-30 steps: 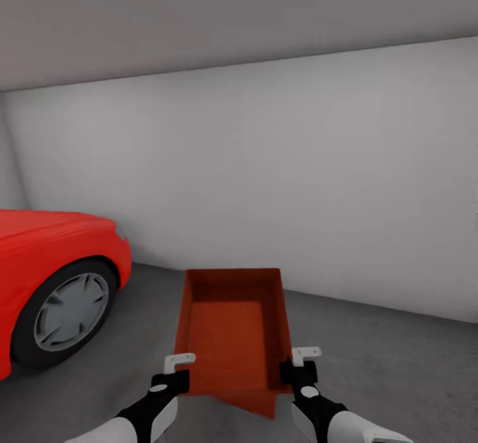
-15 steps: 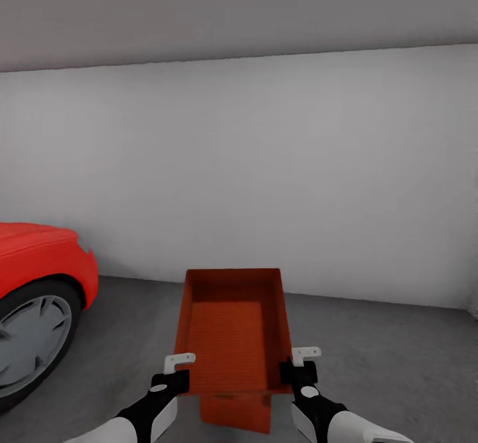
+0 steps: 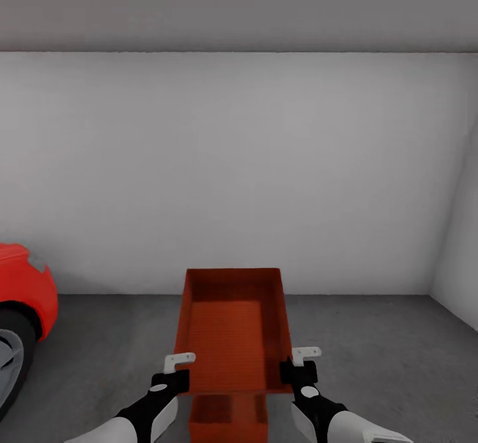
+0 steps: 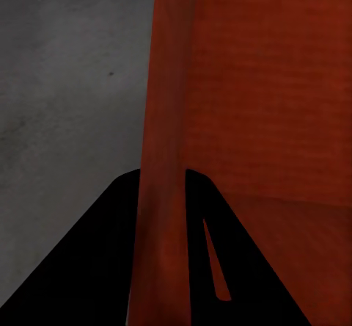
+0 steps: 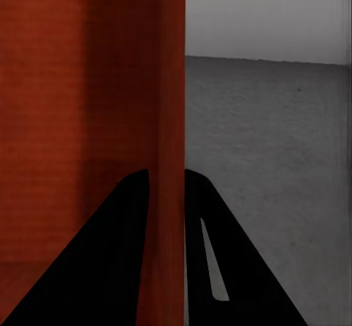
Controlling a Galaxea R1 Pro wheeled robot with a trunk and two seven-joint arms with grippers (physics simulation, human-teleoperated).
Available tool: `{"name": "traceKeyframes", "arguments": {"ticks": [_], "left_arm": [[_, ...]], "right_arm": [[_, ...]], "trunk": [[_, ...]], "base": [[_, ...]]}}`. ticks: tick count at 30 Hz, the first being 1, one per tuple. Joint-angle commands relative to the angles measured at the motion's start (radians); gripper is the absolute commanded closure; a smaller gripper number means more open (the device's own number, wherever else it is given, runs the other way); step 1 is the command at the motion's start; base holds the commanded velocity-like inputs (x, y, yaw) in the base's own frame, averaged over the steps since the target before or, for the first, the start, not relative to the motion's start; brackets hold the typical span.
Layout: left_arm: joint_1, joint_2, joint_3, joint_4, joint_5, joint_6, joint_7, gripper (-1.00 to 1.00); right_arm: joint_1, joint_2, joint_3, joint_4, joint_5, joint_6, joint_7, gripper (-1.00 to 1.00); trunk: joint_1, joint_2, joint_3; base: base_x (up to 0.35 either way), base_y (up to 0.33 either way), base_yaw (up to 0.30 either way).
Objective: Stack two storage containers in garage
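I hold one red-orange storage container (image 3: 232,327) level above the garage floor (image 3: 378,356) in the head view. My left gripper (image 3: 174,371) is shut on its left wall and my right gripper (image 3: 300,364) is shut on its right wall. The left wrist view has that wall (image 4: 167,120) running between the black fingers (image 4: 95,267) of the left gripper (image 4: 163,175). In the right wrist view the other wall (image 5: 169,84) passes through the right gripper (image 5: 167,172). The second storage container (image 3: 227,420) rests on the floor directly below the held one, mostly hidden by it.
A red car (image 3: 23,290) with its dark wheel stands at the far left. A plain white wall (image 3: 239,164) faces me, and a side wall (image 3: 465,244) meets it at the right. Grey concrete stretches on both sides of the containers.
The whole view has swung to the right, so the car has slid toward the left edge. The container on the floor now lies square under the held one. Both grips are unchanged.
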Motion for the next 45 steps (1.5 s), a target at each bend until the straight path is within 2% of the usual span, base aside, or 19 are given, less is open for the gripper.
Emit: {"name": "traceKeyframes", "arguments": {"ticks": [1, 8, 24, 38, 45], "left_arm": [[0.000, 0.007, -0.003, 0.001, 0.021, -0.001, 0.009, 1.00], [0.000, 0.007, -0.003, 0.000, 0.022, -0.004, 0.009, 1.00], [0.000, 0.006, -0.003, -0.001, 0.024, -0.008, 0.011, 1.00], [0.000, 0.006, -0.003, -0.001, 0.023, -0.008, 0.012, 1.00], [0.000, 0.006, -0.004, -0.002, 0.023, -0.009, 0.012, 1.00]], "right_arm": [[-0.002, 0.000, -0.052, -0.002, 0.040, -0.007, 0.006, 1.00], [-0.002, 0.000, -0.052, -0.002, 0.040, -0.007, 0.006, 1.00], [-0.002, 0.001, -0.052, -0.002, 0.040, -0.007, 0.006, 1.00], [-0.002, 0.001, -0.052, -0.002, 0.040, -0.007, 0.006, 1.00], [-0.002, 0.001, -0.052, -0.002, 0.040, -0.007, 0.007, 1.00]], "trunk": [[0.001, -0.001, -0.002], [0.001, -0.001, -0.002], [0.001, -0.001, -0.002], [0.001, -0.001, -0.002], [0.001, -0.001, -0.002]], "base": [[0.249, 0.273, -0.284], [0.227, 0.239, -0.165], [0.012, 0.025, -0.003], [0.000, 0.281, 0.000], [0.000, 0.081, 0.000]]}}
